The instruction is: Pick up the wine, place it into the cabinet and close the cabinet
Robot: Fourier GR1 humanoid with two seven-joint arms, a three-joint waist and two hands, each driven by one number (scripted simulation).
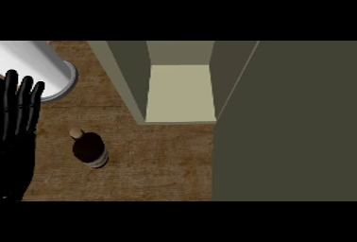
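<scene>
One hand shows, the left hand [17, 118], at the near left edge of the view with its fingers straight and pointing up, holding nothing and resting rather than reaching; the right hand is not in sight at all. Just to its right, apart from it, the wine bottle [89, 149] stands upright on the wooden counter [160, 160], dark-bodied with a pale cork on top, untouched. Past the bottle, further back and to the right, the cabinet [180, 92] stands open, its pale inner shelf bare, and its door [286, 123] is swung out toward the viewer, filling the right side. At the far left a white cylinder [38, 66] sits beyond the fingers. By my reading the task is at its very start: the pick-up has not begun. The next move calls for a hand to come beside the bottle and curl round its body, keeping it upright, before lifting it toward the open shelf.
</scene>
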